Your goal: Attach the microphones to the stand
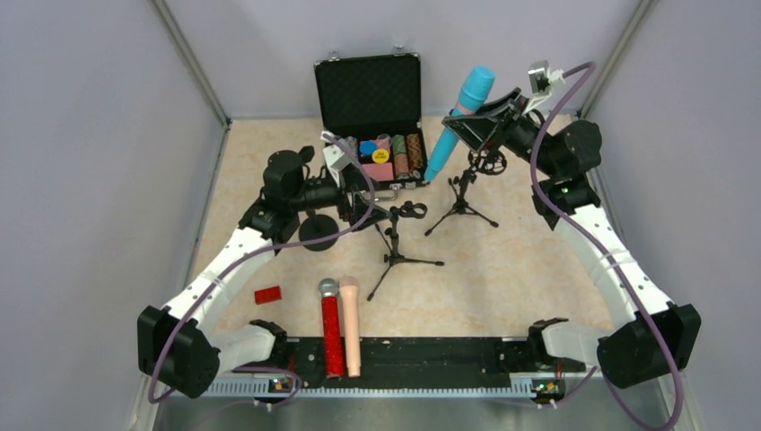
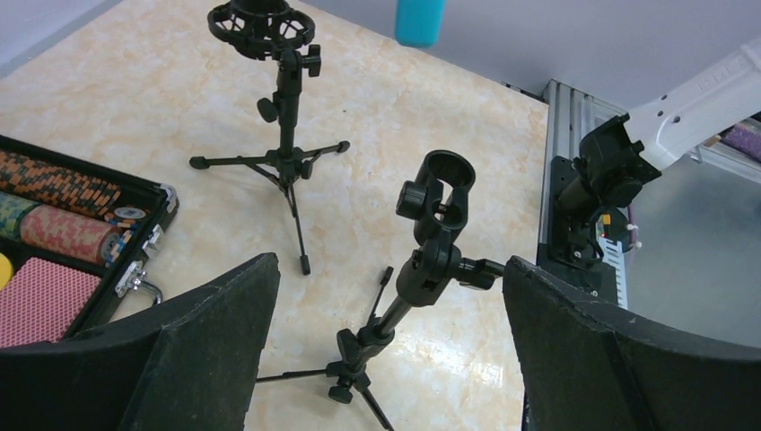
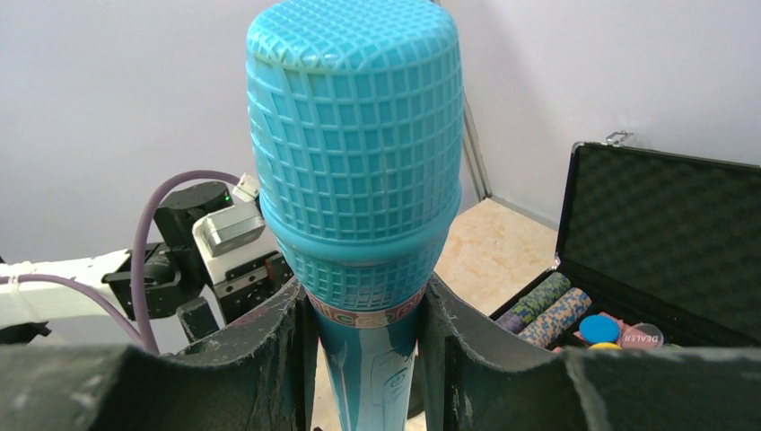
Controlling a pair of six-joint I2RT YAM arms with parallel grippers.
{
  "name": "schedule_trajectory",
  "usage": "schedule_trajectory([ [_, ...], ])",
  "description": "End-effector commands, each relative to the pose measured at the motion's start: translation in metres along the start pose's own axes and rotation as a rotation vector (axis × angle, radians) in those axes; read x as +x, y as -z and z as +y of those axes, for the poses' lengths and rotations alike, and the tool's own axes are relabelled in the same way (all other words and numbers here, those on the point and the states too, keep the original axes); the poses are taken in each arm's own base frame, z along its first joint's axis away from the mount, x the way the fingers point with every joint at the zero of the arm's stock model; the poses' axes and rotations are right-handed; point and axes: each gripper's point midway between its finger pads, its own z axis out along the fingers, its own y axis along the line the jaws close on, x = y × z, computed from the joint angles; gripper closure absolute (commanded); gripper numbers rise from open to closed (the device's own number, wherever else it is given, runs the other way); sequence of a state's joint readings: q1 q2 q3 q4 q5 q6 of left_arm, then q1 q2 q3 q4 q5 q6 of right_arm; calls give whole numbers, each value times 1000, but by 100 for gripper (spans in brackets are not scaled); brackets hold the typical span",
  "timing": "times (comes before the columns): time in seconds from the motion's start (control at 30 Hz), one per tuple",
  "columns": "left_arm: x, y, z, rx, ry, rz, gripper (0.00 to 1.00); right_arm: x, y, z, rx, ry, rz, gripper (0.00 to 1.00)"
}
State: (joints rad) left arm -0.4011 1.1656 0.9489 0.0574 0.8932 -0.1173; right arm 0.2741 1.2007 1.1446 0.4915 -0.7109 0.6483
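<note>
Near edge: the red microphone (image 1: 331,328) and the peach microphone (image 1: 350,328) lie side by side on the desk (image 1: 520,269), neither mounted.

Mid-desk: the left end effector (image 2: 388,265) stands spread to its widest and is empty. It faces the near stand (image 1: 401,235), whose clip (image 2: 444,184) shows between the fingers without contact.

Farther back: the right end effector (image 3: 366,337) is clamped on the blue microphone (image 3: 354,144) just below the head. The microphone hangs clear of the desk, tilted, handle pointing down beside the far stand (image 1: 464,193).

Assessment: the first microphone is in transit and none is attached. The next move calls for aligning the handle over the near stand's clip, then lowering it squarely.
</note>
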Motion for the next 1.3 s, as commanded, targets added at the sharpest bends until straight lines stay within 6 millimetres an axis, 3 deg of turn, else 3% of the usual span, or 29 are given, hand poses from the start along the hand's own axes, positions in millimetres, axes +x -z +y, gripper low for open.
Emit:
schedule_trajectory([
  [0.0, -17, -4, -20, 90, -138, -33, 1, -13, -6, 23, -61, 88, -40, 100],
  [0.23, -3, -17, -29, 126, -259, -4, 2, -7, -13, 38, -108, 122, -31, 100],
  [0.53, 6, -30, -18, 64, -278, -10, 12, 1, -6, 57, -177, 169, -59, 100],
  [0.77, 16, -37, -14, 63, -262, 9, 19, 6, -3, 59, -188, 171, -53, 100],
  [1.03, 14, -43, -8, 32, -257, 0, 27, 5, -1, 63, -190, 162, -55, 100],
  [1.27, 17, -42, -9, 30, -251, 16, 25, 9, 0, 64, -195, 152, -48, 100],
])
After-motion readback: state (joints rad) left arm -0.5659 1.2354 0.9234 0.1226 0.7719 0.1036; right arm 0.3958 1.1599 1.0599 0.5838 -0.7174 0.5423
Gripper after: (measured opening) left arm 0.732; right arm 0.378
